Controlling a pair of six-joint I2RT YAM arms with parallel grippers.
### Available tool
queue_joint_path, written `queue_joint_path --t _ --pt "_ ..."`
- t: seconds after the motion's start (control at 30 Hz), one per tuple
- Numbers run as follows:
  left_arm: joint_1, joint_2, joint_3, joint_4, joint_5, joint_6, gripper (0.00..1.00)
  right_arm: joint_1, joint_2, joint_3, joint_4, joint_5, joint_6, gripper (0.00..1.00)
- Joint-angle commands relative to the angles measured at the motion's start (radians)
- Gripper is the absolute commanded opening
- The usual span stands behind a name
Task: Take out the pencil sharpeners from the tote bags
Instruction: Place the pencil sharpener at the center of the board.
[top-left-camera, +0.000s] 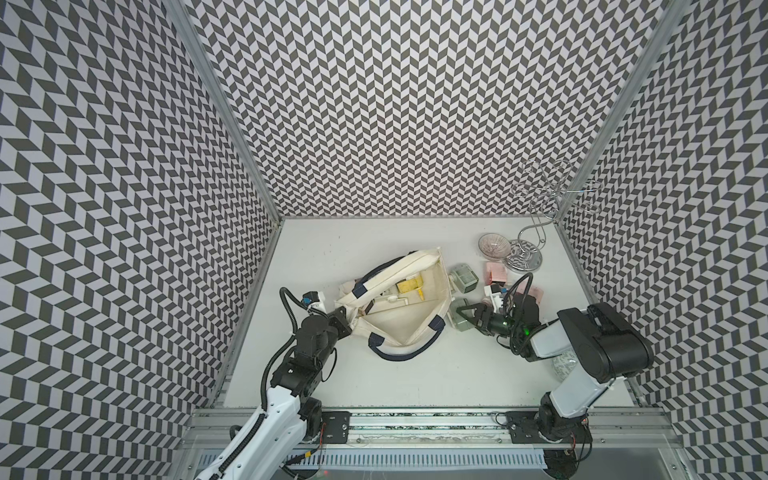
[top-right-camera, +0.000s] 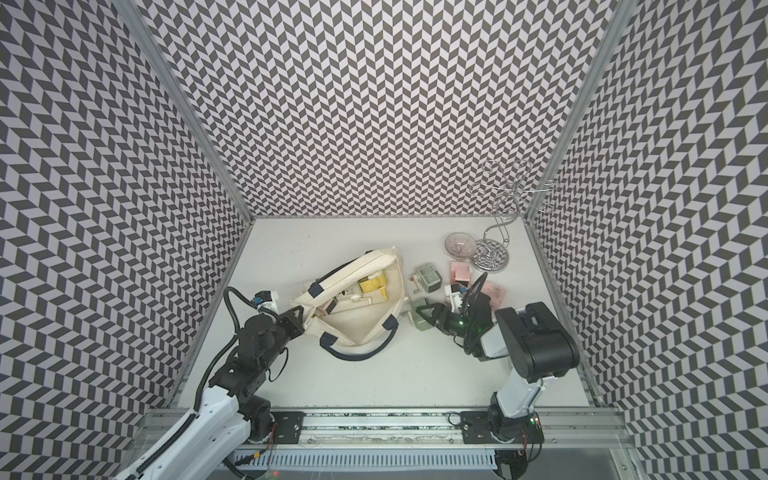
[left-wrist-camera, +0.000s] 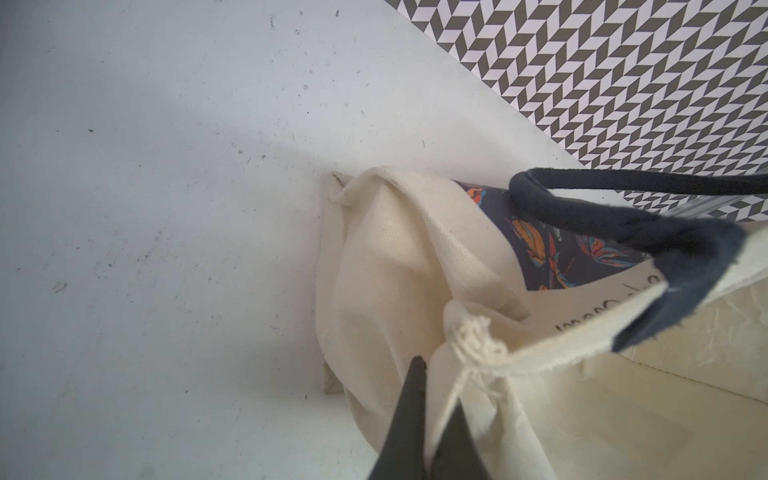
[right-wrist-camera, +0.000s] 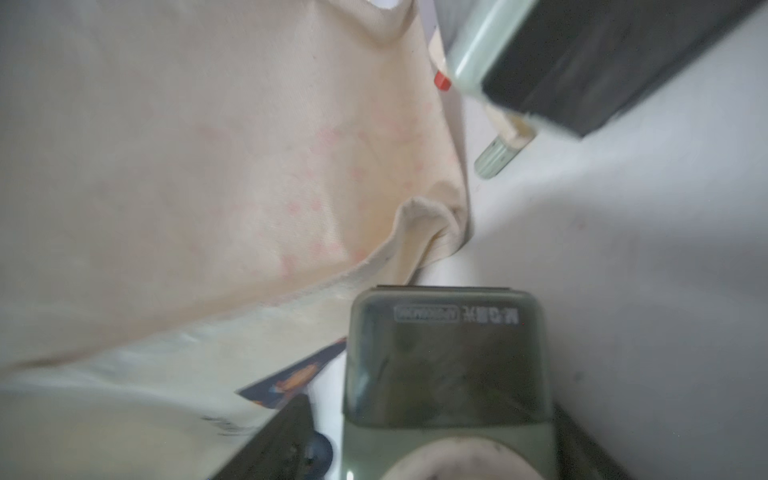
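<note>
Though loose, green sharpener (right-wrist-camera: 449, 365) within right tool (top-left-camera: 463, 319)

You have very little legible writing here. In the right wrist view, the green sharpener (right-wrist-camera: 449, 374) carries a line of white print across the top of its dark window: a boxed word followed by several characters that look Chinese. It shows upside down and is too blurred for you to read.

In the left wrist view, the tote bag (left-wrist-camera: 395, 257) has dark handwritten-style script on its cream cloth, just beside the navy flowered panel (left-wrist-camera: 540, 249). Only a few looping letters show near the handle (left-wrist-camera: 623, 224), and the bag's rim cuts them off, so no word can be made out.

In both top views, any print is too small to read.
</note>
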Motion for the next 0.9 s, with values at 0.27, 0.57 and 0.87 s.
queue_joint_path --t 0.27,0.57,0.87 --pt "-0.001 0.012 -0.003 -0.044 -0.067 0.000 0.00 -0.005 -0.281 0.083 -0.677 0.452 -0.195 1.00" --pt "-0.017 0.014 -0.025 -0.022 -0.087 0.026 0.00 0.063 -0.656 0.229 -0.918 0.613 -0.284 0.93" --pt "-0.035 -0.036 -0.049 -0.004 -0.081 0.058 0.00 0.476 -0.701 0.423 -0.698 0.701 -0.377 0.70"
